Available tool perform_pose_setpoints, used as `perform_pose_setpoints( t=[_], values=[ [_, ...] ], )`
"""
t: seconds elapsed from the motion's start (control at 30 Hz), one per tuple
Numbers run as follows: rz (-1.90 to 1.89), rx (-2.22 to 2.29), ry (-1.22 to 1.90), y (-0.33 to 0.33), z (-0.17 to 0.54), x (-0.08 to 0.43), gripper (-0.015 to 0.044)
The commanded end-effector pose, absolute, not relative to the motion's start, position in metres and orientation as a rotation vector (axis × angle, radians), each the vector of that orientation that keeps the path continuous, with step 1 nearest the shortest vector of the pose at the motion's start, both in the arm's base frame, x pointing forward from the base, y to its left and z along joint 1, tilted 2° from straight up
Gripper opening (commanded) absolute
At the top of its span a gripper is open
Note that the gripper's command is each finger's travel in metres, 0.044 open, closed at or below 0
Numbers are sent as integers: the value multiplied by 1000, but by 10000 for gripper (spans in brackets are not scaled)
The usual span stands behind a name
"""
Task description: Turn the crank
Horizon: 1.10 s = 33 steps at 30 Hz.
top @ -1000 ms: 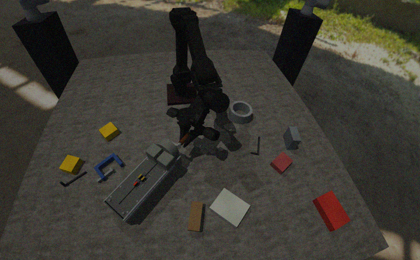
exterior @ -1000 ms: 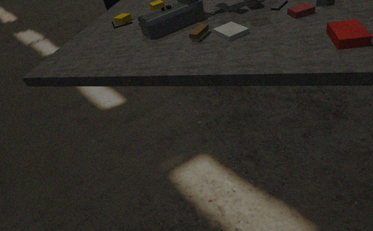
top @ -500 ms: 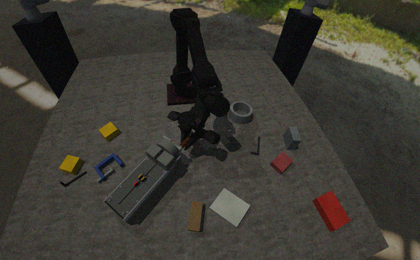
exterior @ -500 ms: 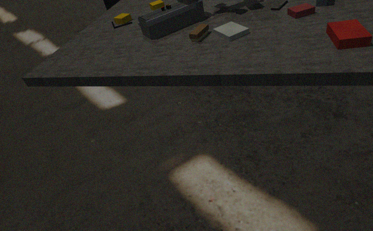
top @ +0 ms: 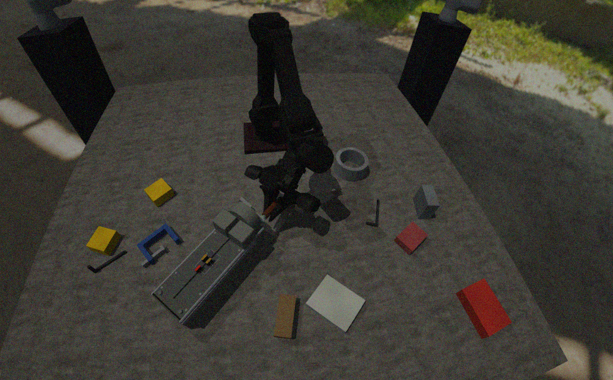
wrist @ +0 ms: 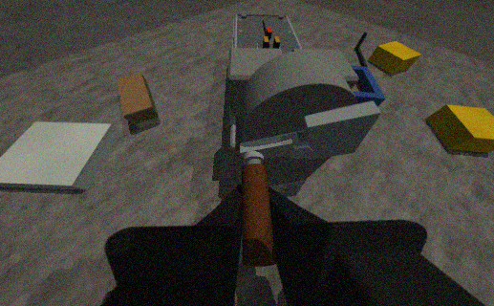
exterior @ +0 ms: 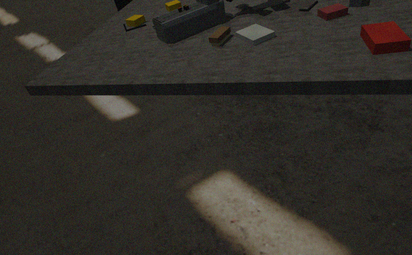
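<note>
The grey machine lies diagonally on the table, its round crank housing toward the arm. The red pointer sits on the slide, a little beyond the two brass zero marks, on the side away from the crank; it is not level with them. My gripper is shut on the crank's orange-brown handle, low beside the housing. The gripper is out of view in the exterior view.
Two yellow blocks, a blue bracket and a black hex key lie left of the machine. A tan block and a white slab lie right. A grey ring and a red block are farther right.
</note>
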State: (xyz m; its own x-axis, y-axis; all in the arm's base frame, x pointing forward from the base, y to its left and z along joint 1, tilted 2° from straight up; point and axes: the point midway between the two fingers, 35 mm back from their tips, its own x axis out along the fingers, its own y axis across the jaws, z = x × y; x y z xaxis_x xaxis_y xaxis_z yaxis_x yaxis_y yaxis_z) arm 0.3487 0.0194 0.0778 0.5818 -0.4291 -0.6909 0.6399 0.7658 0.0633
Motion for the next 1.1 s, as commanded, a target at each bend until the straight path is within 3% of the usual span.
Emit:
perform_pose_setpoints(
  t=[0.0, 1.07],
  values=[
    [-637, 319, 728, 17, 69, 347, 0],
    [-637, 318, 729, 11, 60, 343, 0]
  ],
)
